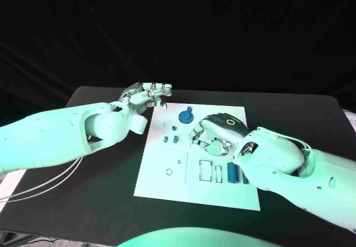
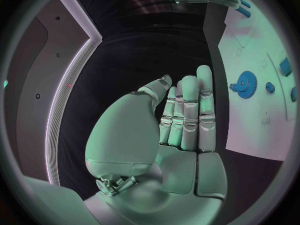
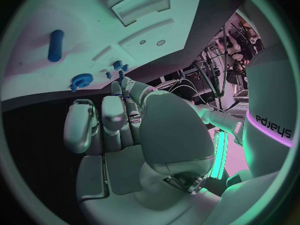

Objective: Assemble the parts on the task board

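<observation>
Centrally on the black surface [image 1: 89,206] lies the white task board [image 1: 171,190], and the blue parts sit on it. A blue gear [image 1: 185,115] stands near the board's far edge, with a small blue knob [image 2: 270,87] just beside it in the left wrist view. Small blue pieces [image 1: 171,138] lie nearer the board's middle, close to rectangular recesses [image 1: 210,170], and a long blue cylinder [image 1: 233,173] lies by the board's right edge, partly behind the right arm. The recesses look unfilled, so I judge the assembly far from complete.

Over the board's middle hangs the right hand [image 1: 215,131], fingers bent downward toward the board beside the small pieces; from the right wrist view its fingers [image 3: 115,120] lie close together and point toward the gear. Whether it pinches anything, I cannot tell. Its position suggests it is working at or reaching for a small part there.

Off the board's far left corner the left hand [image 1: 147,93] hovers above the surface, fingers [image 2: 190,110] straight, side by side, holding nothing. It seems parked clear of the board, leaving room for the right hand.
</observation>
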You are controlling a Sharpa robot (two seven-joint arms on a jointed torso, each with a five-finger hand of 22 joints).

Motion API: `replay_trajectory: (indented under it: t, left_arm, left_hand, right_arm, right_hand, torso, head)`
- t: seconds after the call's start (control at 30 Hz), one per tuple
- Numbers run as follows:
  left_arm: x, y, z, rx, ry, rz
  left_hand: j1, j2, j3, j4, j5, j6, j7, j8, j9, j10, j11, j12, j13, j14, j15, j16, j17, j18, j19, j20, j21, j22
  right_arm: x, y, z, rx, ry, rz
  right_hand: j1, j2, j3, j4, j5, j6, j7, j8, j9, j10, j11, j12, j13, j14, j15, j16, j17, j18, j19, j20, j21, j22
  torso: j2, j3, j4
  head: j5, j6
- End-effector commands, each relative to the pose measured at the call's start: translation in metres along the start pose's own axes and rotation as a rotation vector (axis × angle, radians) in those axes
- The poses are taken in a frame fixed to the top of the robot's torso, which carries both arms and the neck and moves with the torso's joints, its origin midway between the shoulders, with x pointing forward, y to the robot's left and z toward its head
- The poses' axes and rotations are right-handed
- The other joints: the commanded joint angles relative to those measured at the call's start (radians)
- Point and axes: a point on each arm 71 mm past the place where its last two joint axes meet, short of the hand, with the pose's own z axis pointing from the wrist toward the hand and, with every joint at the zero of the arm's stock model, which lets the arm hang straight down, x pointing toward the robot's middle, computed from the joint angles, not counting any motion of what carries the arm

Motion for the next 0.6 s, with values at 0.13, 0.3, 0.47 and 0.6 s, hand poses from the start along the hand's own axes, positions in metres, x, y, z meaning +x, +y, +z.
replay_trajectory:
  t: [0.13, 0.3, 0.47, 0.6]
  left_arm:
    - [0.004, 0.0, 0.001, 0.011, 0.016, -0.006]
    - [0.006, 0.0, 0.002, 0.01, 0.022, -0.008]
    - [0.008, 0.0, 0.003, 0.008, 0.027, -0.01]
    - [0.009, 0.001, 0.003, 0.008, 0.031, -0.011]
  left_hand:
    - [0.0, 0.008, -0.005, 0.002, 0.004, -0.008, 0.0, 0.002, -0.001, -0.006, 0.003, 0.003, 0.001, -0.005, 0.0, 0.006, -0.001, 0.01, 0.009, 0.001, -0.004, -0.001]
    - [0.0, 0.008, -0.005, 0.002, 0.004, -0.008, 0.0, 0.002, -0.001, -0.006, 0.003, 0.003, 0.001, -0.005, 0.0, 0.006, -0.001, 0.01, 0.009, 0.001, -0.004, -0.001]
    - [0.0, 0.008, -0.005, 0.002, 0.004, -0.008, 0.0, 0.002, -0.001, -0.006, 0.003, 0.003, 0.001, -0.005, 0.0, 0.006, -0.001, 0.01, 0.009, 0.001, -0.004, -0.001]
    - [0.0, 0.008, -0.005, 0.002, 0.004, -0.008, 0.0, 0.002, -0.001, -0.006, 0.003, 0.003, 0.001, -0.005, 0.0, 0.006, -0.001, 0.01, 0.009, 0.001, -0.004, -0.001]
  right_arm:
    - [0.02, 0.013, 0.008, -0.051, 0.028, 0.058]
    - [0.034, 0.02, 0.013, -0.063, 0.048, 0.083]
    - [0.044, 0.022, 0.017, -0.068, 0.061, 0.096]
    - [0.049, 0.023, 0.019, -0.067, 0.07, 0.102]
  right_hand:
    - [-0.008, -0.006, 0.007, -0.005, 0.008, -0.004, 0.007, -0.006, 0.001, 0.013, -0.004, -0.002, -0.001, 0.03, -0.001, 0.007, 0.0, -0.002, 0.008, 0.0, 0.002, 0.001]
    - [-0.009, -0.007, 0.009, -0.007, 0.009, -0.007, 0.01, -0.008, 0.001, 0.011, -0.002, -0.004, -0.002, 0.03, 0.0, 0.008, 0.0, -0.002, 0.008, 0.0, 0.002, 0.0]
    - [-0.012, -0.008, 0.009, -0.007, 0.009, -0.008, 0.011, -0.009, 0.001, 0.01, -0.001, -0.005, -0.002, 0.03, 0.001, 0.008, 0.0, -0.002, 0.007, 0.001, 0.001, -0.001]
    - [-0.012, -0.008, 0.009, -0.007, 0.009, -0.008, 0.011, -0.009, 0.001, 0.01, -0.001, -0.005, -0.002, 0.03, 0.001, 0.008, 0.0, -0.002, 0.007, 0.001, 0.001, -0.001]
  torso:
    - [0.001, -0.0014, 0.0031]
    - [0.001, -0.0009, 0.002]
    - [0.001, -0.0007, 0.0015]
    - [0.001, -0.0008, 0.0009]
  head:
    - [0.05, -0.021]
    - [0.068, -0.031]
    - [0.082, -0.041]
    - [0.088, -0.044]
